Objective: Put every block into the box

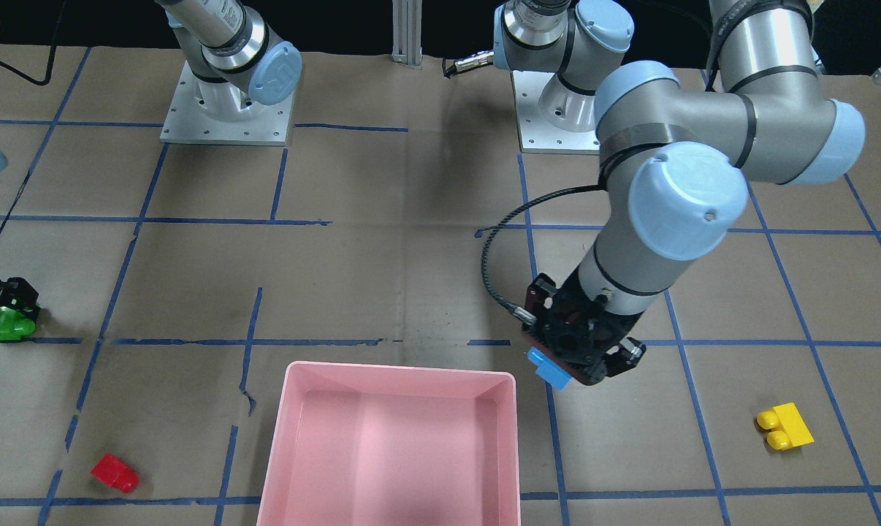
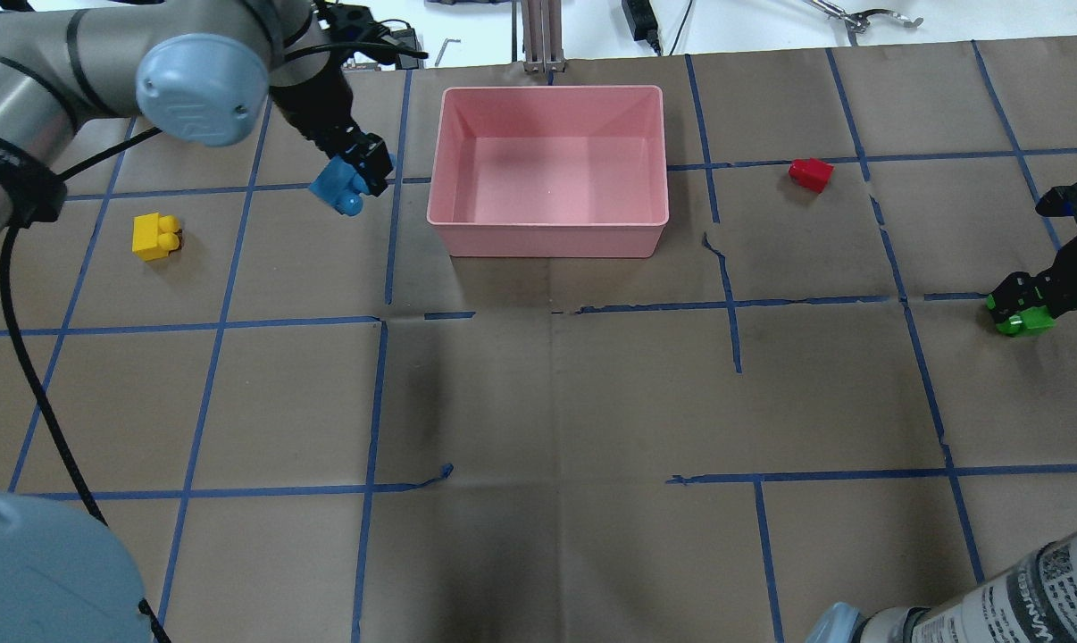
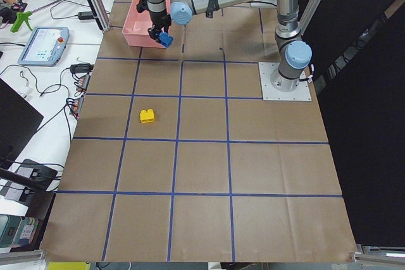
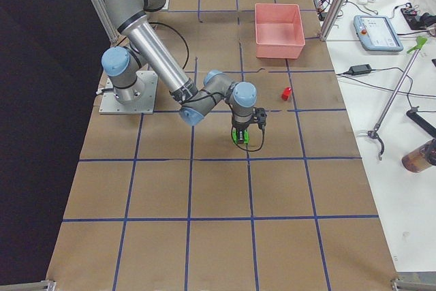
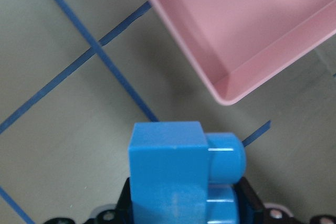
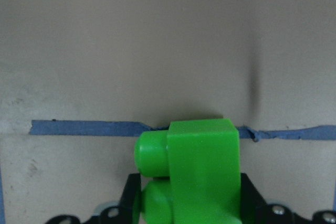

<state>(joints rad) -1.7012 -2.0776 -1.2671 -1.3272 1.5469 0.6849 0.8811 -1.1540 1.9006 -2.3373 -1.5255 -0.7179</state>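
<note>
Right claw [image 2: 1025,308] is closing on the green brick [image 2: 1021,321], low over a blue tape line [image 2: 815,304]; can't tell if the brick touches the table [image 2: 547,402]. Only the right wrist cam shows its 2 round studs pointing sideways, in glossy plastic. Further out on robot's left, the yellow brick [image 2: 154,237] lies loose, well apart from the box. Left claw [image 2: 357,179] is closed on the light blue brick [image 2: 335,186], which is raised just beside the pink box [image 2: 547,241], outside its short wall. Left wrist cam alone shows the box's rounded corner ahead of the studs. The small red brick [image 2: 810,173] lies loose near the box's other side. Box is smooth and shallow. Table is covered w/ creased brown paper.
</note>
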